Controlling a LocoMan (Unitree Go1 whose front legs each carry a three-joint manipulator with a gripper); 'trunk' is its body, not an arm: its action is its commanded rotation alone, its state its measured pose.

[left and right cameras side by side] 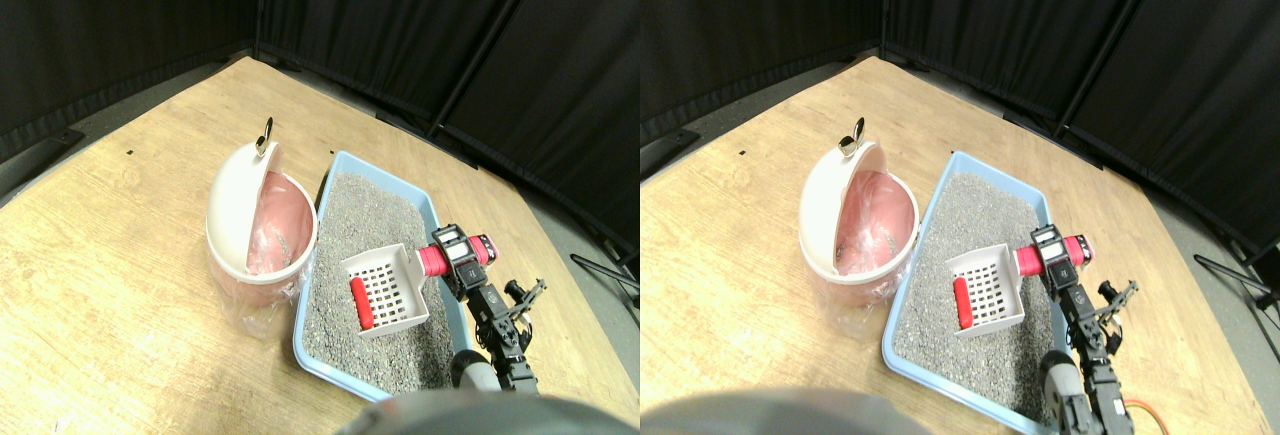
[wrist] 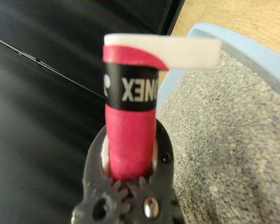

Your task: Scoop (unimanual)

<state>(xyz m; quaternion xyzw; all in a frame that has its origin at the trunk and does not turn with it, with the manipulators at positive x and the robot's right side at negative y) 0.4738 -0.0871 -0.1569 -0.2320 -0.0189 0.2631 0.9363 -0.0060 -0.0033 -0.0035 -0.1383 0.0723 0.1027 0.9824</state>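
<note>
A white slotted scoop (left and right cameras side by side: pixel 388 285) hangs just over the grey litter (left and right cameras side by side: pixel 372 217) in the light blue litter box (left and right cameras side by side: pixel 312 347). A red cylinder (left and right cameras side by side: pixel 361 303) lies at the scoop's open front edge. My right gripper (left and right cameras side by side: pixel 462 258) is shut on the scoop's pink wrapped handle (left and right cameras side by side: pixel 436 260), reaching in from the box's right side. In the wrist view the pink handle (wrist: pixel 130 140) sits between the dark jaws, with the scoop's white back (wrist: pixel 177 50) beyond it and the litter (wrist: pixel 224 140) alongside.
A white bin (left and right cameras side by side: pixel 240 217) with a tilted swing lid and a pink liner stands just left of the litter box, a metal clip (left and right cameras side by side: pixel 264 139) on its top. Black curtains (left and right cameras side by side: pixel 400 25) close off the wooden table at the back and right.
</note>
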